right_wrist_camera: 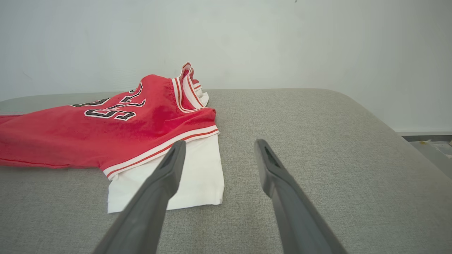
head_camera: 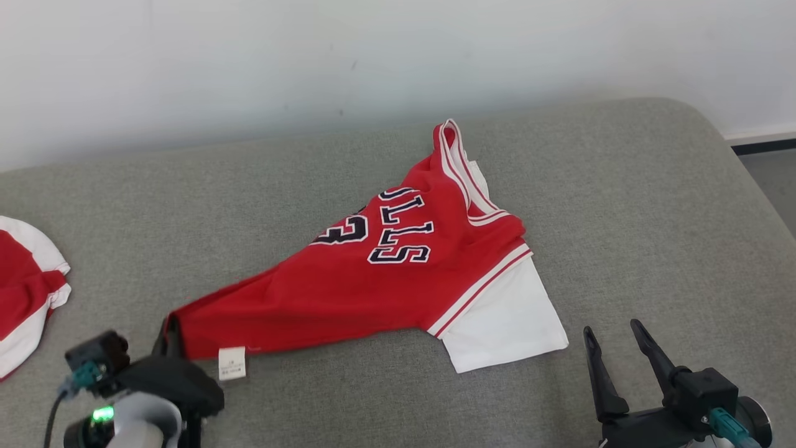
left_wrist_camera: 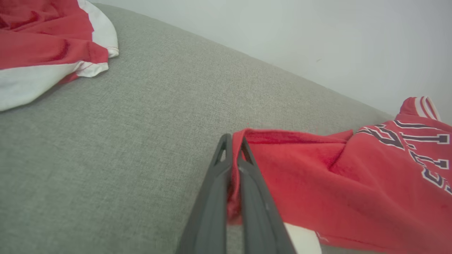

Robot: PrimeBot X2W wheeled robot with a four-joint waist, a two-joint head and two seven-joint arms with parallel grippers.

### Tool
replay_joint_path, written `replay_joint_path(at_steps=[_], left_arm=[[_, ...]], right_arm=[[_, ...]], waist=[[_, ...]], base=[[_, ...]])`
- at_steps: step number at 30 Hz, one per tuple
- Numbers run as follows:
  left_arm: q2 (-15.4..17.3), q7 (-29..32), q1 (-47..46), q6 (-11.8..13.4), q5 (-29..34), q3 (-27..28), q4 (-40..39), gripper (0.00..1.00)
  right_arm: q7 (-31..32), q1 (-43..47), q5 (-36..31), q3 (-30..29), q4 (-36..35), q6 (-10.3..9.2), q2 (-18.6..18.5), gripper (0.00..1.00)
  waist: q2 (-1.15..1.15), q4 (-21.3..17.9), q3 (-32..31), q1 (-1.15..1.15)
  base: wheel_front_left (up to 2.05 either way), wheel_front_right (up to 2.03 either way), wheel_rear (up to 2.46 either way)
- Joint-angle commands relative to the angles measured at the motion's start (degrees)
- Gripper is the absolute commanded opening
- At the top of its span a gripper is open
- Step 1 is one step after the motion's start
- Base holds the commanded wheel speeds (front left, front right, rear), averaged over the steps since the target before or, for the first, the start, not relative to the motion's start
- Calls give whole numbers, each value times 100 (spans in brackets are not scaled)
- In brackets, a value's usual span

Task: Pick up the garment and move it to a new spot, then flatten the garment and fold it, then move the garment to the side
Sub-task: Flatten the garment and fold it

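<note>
The garment (head_camera: 385, 280) is a red jersey with dark lettering, white-striped trim and a white sleeve, lying crumpled across the middle of the grey cushion (head_camera: 622, 205). Its lower-left corner is stretched out toward my left gripper (head_camera: 169, 333), which is shut on that red hem; in the left wrist view the two dark fingers (left_wrist_camera: 247, 197) pinch the garment (left_wrist_camera: 353, 190) edge. My right gripper (head_camera: 612, 345) stands open at the lower right, a little right of the white sleeve, with nothing between its fingers (right_wrist_camera: 162, 183). The garment (right_wrist_camera: 116, 130) lies left of them there.
A second red-and-white garment (head_camera: 25, 292) lies at the cushion's left edge, also in the left wrist view (left_wrist_camera: 46, 49). A white wall (head_camera: 373, 56) runs behind the cushion. The cushion's right edge drops to a grey floor (head_camera: 774, 180).
</note>
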Motion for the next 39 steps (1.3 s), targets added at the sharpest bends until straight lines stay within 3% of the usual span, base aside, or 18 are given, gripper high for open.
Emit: replay_joint_path(at_steps=[1, 4, 5, 6, 16, 25, 31, 39], left_arm=[[-8, -46, 189, 70, -50, 36, -87, 0], [-56, -44, 541, 170, -93, 32, -336, 0], [-42, -39, 633, 169, -83, 5, -400, 27], [-34, -42, 711, 145, -65, -22, -474, 100], [190, -210, 1331, -134, 585, 322, -1436, 100], [-119, -204, 2162, -691, 1868, 967, -2939, 100], [-338, -202, 2499, -977, 2283, 1127, -3161, 100], [-525, -202, 2879, -1170, 2665, 1372, -3121, 100]], right_arm=[[17, 55, 20, -21, -9, 3, -33, 100], [26, 110, 15, -38, -16, 3, -23, 100], [28, 117, 14, -45, -22, 3, -18, 100], [35, 120, 17, -47, -22, 3, -12, 100], [33, 139, 59, -192, -27, 3, -13, 100], [-135, 84, 269, -318, 98, 3, -46, 100], [-214, 99, 435, -284, 278, 3, -164, 100], [-248, 63, 689, -82, 524, 3, -466, 100]], waist=[[0, 40, -64, 0], [0, 67, -135, 0], [0, 74, -151, 0], [0, 82, -164, 0], [0, 120, -329, 0], [0, 270, -540, 0], [0, 436, -720, 0], [0, 642, -917, 0]], base=[[0, 0, 0], [0, 0, 0], [0, 0, 0], [0, 0, 0], [0, 0, 0], [0, 0, 0], [0, 0, 0], [0, 0, 0]])
